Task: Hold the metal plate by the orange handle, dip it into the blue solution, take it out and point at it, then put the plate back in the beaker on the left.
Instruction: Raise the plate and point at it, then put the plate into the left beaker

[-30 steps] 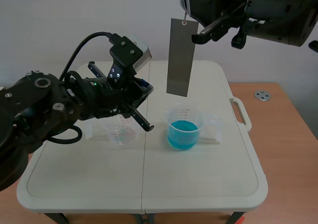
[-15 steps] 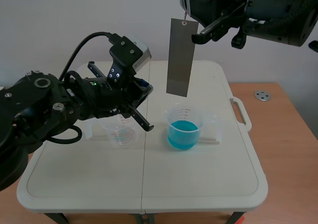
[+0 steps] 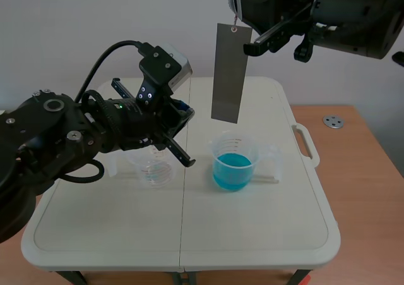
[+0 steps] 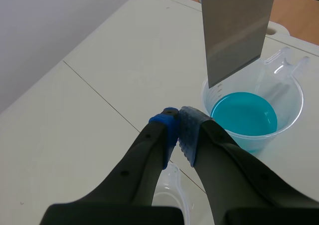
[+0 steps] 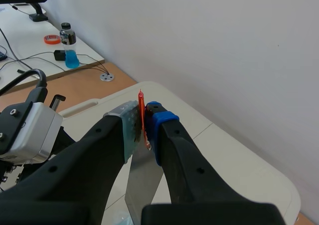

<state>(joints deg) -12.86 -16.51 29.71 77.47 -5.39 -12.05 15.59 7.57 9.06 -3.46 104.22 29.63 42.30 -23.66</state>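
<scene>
Above the white counter (image 3: 252,234), the right pincer (image 5: 143,122) clamps the orange handle (image 5: 141,110), the metal plate (image 3: 228,73) hanging over the blue solution (image 3: 233,169) near the counter's middle, while the left pincer (image 4: 175,122), closed empty, seems to point at it; next should be lowering it into the left beaker (image 3: 154,168)

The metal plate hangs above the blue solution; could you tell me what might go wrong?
The plate hangs from an orange handle in the right gripper, so it may swing or slip. Its edge could catch the rim of the filled beaker and tip it. The left gripper, by the empty beaker, may block the return.
</scene>
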